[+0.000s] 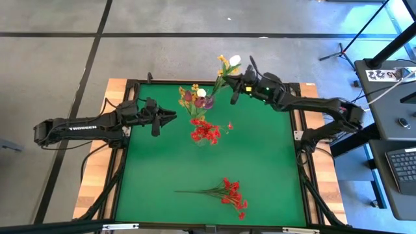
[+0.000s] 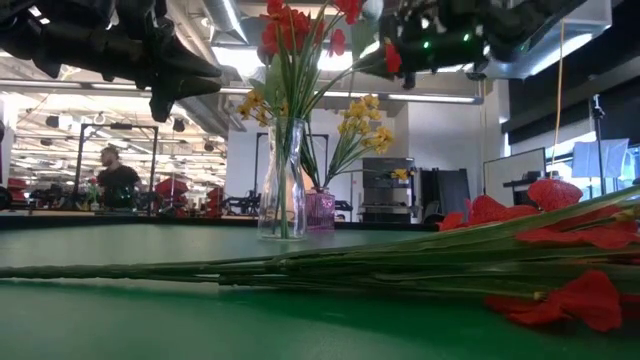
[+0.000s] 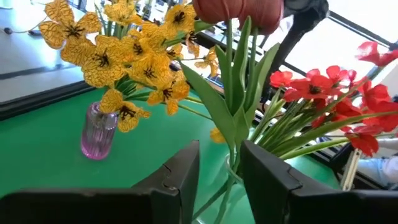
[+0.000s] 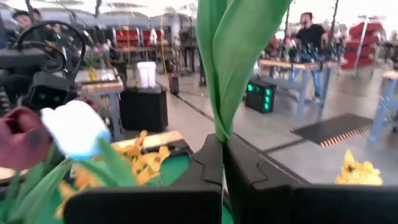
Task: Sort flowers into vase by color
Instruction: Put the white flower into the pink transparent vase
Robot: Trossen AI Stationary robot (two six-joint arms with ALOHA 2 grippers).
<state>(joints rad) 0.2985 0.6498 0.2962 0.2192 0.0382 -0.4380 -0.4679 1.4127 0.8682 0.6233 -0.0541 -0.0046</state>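
A clear glass vase [image 2: 280, 180] stands mid-table holding red sprays [image 1: 207, 132] and white and dark red buds [image 1: 198, 97]. Behind it, a small pink vase [image 3: 98, 130] holds yellow sprays [image 3: 134, 59]. One red spray [image 1: 224, 192] lies flat on the green mat near the front edge. My right gripper [image 1: 233, 88] hovers high by the far edge, shut on a flower with a white bud [image 1: 234, 60]. My left gripper [image 1: 170, 118] floats open to the left of the vases, pointing at them and touching nothing. My right gripper pinches the flower low on its green leaf and stem [image 4: 219, 127] between its two shut fingers. The fingers come in level and lie across the stem. The leaf rises upright from the fingers and the flower is lifted clear of the table.
The mat [image 1: 156, 169] lies bare on its left side and between the vases and the lying spray. The wooden table frame [image 1: 117, 88] borders it. A desk with a keyboard [image 1: 403, 166] stands to the right. People and benches show in the room beyond.
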